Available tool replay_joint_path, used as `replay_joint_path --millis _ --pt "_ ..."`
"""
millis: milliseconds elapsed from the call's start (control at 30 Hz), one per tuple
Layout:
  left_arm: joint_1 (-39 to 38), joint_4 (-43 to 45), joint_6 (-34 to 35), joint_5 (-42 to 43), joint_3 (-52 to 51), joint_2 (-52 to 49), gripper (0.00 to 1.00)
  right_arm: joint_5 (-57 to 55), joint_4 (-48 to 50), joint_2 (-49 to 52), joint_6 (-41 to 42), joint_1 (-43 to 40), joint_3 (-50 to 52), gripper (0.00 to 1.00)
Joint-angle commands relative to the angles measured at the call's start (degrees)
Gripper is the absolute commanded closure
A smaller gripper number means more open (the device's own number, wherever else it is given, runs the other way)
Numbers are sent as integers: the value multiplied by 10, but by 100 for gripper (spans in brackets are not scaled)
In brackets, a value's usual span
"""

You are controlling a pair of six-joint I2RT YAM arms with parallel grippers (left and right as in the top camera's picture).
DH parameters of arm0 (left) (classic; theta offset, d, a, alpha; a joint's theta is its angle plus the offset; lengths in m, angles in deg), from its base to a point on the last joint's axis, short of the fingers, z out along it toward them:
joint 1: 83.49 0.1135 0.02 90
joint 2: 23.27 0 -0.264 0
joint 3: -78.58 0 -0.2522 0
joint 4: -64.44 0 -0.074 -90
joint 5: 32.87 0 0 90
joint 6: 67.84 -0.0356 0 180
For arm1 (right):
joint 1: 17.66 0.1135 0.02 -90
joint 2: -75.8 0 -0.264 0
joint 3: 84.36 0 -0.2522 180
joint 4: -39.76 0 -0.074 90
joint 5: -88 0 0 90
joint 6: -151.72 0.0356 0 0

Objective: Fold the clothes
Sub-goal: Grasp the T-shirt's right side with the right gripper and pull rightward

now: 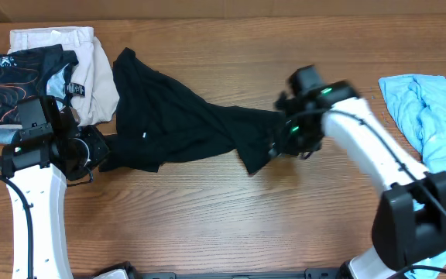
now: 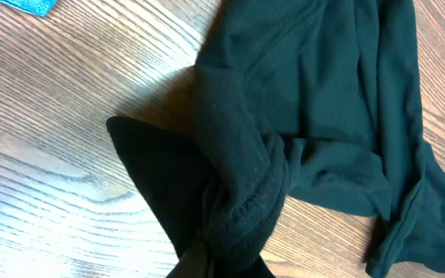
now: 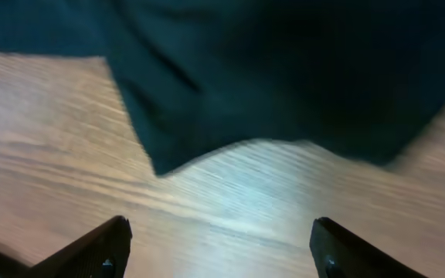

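Note:
A black garment (image 1: pixel 176 124) lies spread across the middle of the wooden table, crumpled and stretched left to right. My left gripper (image 1: pixel 99 151) is at its left edge and is shut on a bunched fold of the black garment (image 2: pixel 238 208); the fingers themselves are hidden under the cloth in the left wrist view. My right gripper (image 1: pixel 289 139) hovers at the garment's right end, open and empty (image 3: pixel 219 247), with the garment's dark edge (image 3: pixel 284 77) just ahead of the fingertips over bare wood.
A beige garment (image 1: pixel 84 58) and a black printed garment (image 1: pixel 22 74) lie at the back left. A light blue garment (image 1: pixel 432 124) lies at the right edge; a bit of the blue cloth at the back left shows in the left wrist view (image 2: pixel 29 6).

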Motion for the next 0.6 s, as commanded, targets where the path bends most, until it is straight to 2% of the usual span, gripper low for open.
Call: replay_joint_path --millis 0,233,367,433,467,500,533,567 --pt "-1 0 -13 5 2 -2 96 -56 53 -10 -7 54 43 22" --pt "-1 0 -13 5 2 -2 96 -81 175 11 -10 113 106 23" --pt "-1 0 -13 5 2 -2 96 -91 210 26 -9 122 120 28" --pt "-1 0 -13 5 2 -2 96 -97 218 32 -9 122 121 34" --pt "-1 0 -13 5 2 -2 96 -103 219 33 -9 122 121 42" --pt "-1 0 -13 5 2 -2 96 -109 221 35 -9 122 121 54" --pt "-1 0 -13 5 2 -2 96 -112 221 35 -9 122 121 73" --pt "-1 0 -13 5 2 -2 96 -115 220 35 -8 122 121 82"
